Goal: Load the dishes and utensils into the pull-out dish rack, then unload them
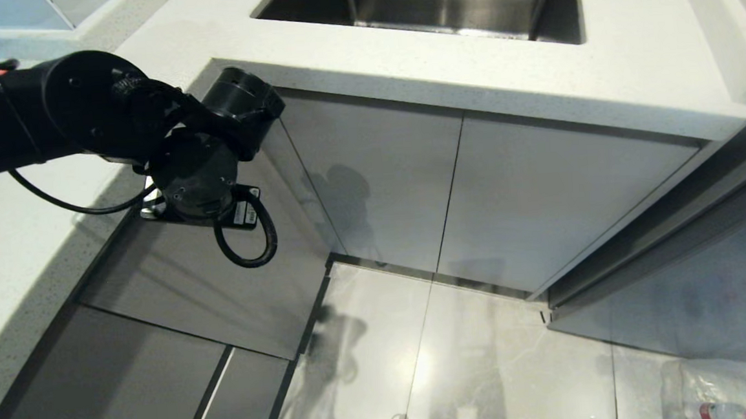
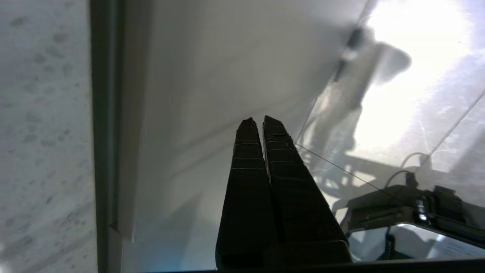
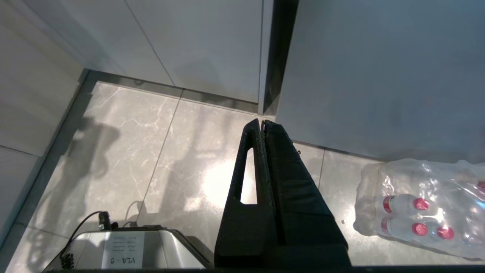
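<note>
No dishes or utensils are in view, and the wire basket of the pull-out dish rack is hidden; only pale-grey cabinet fronts (image 1: 222,277) show, the left one slightly pulled out. My left arm (image 1: 196,175) reaches in from the left, just below the edge of the white speckled countertop (image 1: 20,257). Its wrist hides the fingers in the head view. In the left wrist view the left gripper (image 2: 259,120) is shut with nothing in it, pointing down along a pale-grey panel (image 2: 212,76) close under the countertop edge (image 2: 41,113). The right gripper (image 3: 262,121) hangs shut and empty above the floor.
A steel sink (image 1: 432,5) is set into the countertop at the back. Glossy grey floor tiles (image 1: 460,359) fill the corner between the cabinets. A wrapped pack of red-capped bottles (image 3: 420,212) lies on the floor at the right. My base (image 3: 125,246) shows below.
</note>
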{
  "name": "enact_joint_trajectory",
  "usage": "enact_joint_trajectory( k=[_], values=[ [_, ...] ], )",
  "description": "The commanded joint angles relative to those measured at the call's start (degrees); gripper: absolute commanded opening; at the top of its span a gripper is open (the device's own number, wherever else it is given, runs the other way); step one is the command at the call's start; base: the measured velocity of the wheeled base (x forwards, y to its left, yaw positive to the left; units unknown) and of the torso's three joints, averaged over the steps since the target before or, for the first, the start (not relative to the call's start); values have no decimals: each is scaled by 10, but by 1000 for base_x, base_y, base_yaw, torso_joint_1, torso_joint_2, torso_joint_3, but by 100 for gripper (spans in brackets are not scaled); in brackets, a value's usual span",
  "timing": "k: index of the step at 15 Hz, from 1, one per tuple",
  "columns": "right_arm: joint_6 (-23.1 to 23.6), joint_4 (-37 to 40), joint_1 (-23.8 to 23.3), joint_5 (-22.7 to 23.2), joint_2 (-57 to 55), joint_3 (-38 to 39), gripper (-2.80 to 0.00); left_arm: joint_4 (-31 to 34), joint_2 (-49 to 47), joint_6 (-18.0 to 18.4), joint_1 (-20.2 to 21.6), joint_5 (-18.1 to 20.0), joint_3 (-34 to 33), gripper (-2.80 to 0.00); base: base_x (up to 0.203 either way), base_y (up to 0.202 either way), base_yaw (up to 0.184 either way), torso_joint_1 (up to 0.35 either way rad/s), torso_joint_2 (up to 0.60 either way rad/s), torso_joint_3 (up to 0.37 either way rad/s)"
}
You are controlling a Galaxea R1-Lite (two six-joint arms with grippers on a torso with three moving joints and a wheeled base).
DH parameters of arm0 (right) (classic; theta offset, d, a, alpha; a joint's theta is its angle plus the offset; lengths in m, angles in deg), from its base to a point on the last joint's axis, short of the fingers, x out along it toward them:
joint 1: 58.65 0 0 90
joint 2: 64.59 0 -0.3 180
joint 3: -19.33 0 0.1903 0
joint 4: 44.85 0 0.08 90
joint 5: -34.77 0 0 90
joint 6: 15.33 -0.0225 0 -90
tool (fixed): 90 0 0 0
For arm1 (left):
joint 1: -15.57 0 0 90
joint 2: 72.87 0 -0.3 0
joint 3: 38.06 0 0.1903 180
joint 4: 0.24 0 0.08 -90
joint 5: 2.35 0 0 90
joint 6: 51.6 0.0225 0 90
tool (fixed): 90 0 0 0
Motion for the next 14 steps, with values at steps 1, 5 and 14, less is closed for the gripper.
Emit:
enact_joint_trajectory(
  k=[1,5,14],
  values=[
    [0,0,1,0,0,1,-280,2,19,-2,-13,0,-2,-280,0,0,0,0,0,0],
    [0,0,1,0,0,1,-280,-1,64,-4,-47,22,-2,-280,0,0,0,0,0,0],
    [0,0,1,0,0,1,-280,-9,305,17,-91,268,-8,-280,0,0,0,0,0,0]
  ],
)
